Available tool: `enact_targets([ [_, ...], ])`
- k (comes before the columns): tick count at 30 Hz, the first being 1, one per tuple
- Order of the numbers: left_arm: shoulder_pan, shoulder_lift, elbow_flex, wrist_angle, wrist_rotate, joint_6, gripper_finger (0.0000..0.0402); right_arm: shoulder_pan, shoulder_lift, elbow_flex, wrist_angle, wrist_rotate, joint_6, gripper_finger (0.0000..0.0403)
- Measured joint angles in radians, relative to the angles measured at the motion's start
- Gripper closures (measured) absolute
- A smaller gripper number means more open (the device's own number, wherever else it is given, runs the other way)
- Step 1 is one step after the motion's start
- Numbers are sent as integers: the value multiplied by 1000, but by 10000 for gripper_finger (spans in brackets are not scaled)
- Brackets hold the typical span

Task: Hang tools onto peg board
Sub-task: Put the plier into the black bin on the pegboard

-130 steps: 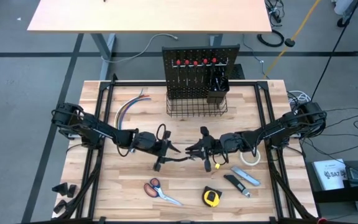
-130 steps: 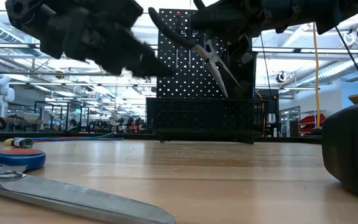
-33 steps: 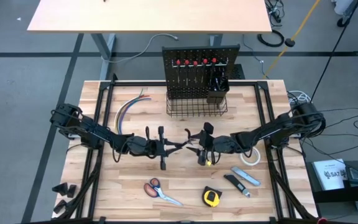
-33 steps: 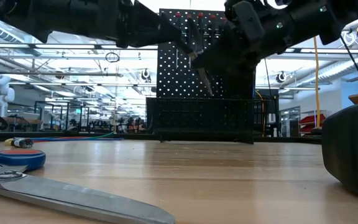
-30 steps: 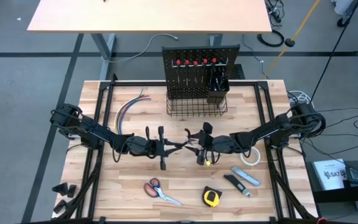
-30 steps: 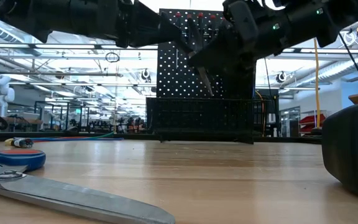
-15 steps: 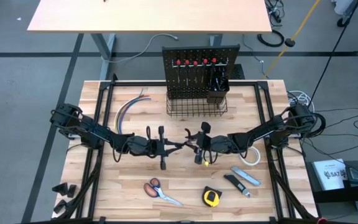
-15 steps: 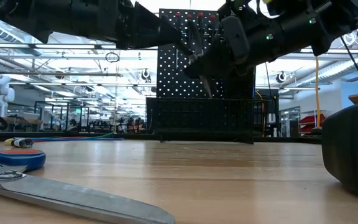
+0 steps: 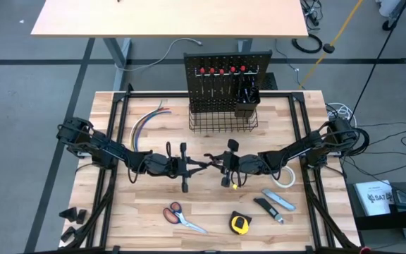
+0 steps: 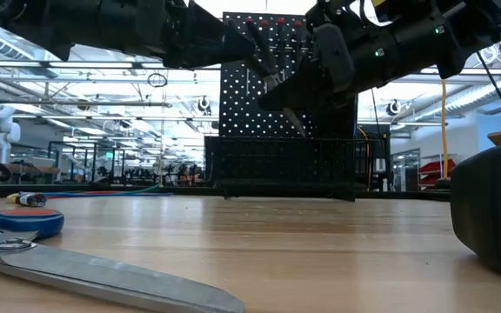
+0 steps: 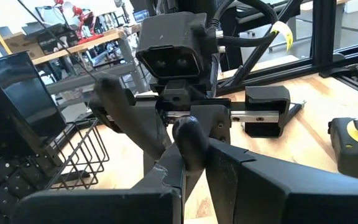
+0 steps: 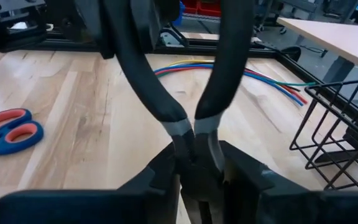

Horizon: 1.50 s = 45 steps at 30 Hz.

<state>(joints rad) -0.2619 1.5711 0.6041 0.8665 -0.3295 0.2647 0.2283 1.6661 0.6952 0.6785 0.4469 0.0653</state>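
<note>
Centrally, above the wooden table (image 9: 118, 212), a pair of black-handled pliers (image 12: 185, 106) hangs in the air between both arms, well in front of the peg board.

Left gripper (image 9: 192, 167): fingers pressed tight on one black handle of the pliers, as the left wrist view shows.

Right gripper (image 9: 219, 164): fingers part open around the metal head of the pliers, not yet gripping it near the pivot; the two handles fan away from it towards the left arm.

Peg board (image 9: 225, 70): upright at the far edge, middle; red-handled screwdrivers (image 9: 222, 70) hang in a row along its top, wire basket (image 9: 223, 121) at its base.

Lying on the near part of the table: scissors (image 9: 182, 216) at near left; tape measure (image 9: 240, 224) near centre; utility knife (image 9: 279, 200) and tape roll (image 9: 283, 178) at right. Coloured wires (image 9: 146, 121) lie at far left.
</note>
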Motion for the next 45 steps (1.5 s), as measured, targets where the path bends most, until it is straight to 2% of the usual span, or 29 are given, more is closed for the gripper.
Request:
enact_targets([
  [5,5,0,0,-2,8,-40,365,1,0,0,0,0,-4,322],
  [13,50,0,0,-61,12,-149,365,-2,-2,0,18,15,-8,272],
  [20,53,0,-1,-72,12,-152,365,-8,-2,0,11,7,-51,258],
  [26,54,1,-2,-78,8,-155,365,-13,-2,0,-8,3,-46,279],
  [31,54,2,-2,-79,13,-162,365,-13,-2,0,-30,-1,-35,338],
  [36,54,2,-2,-79,13,-162,364,-13,-2,0,-38,-2,-35,340],
  [38,55,2,-2,-78,12,-160,347,-13,-2,0,-38,7,-29,340],
  [45,56,2,-2,-114,-70,-152,249,-13,-2,0,-26,30,16,341],
])
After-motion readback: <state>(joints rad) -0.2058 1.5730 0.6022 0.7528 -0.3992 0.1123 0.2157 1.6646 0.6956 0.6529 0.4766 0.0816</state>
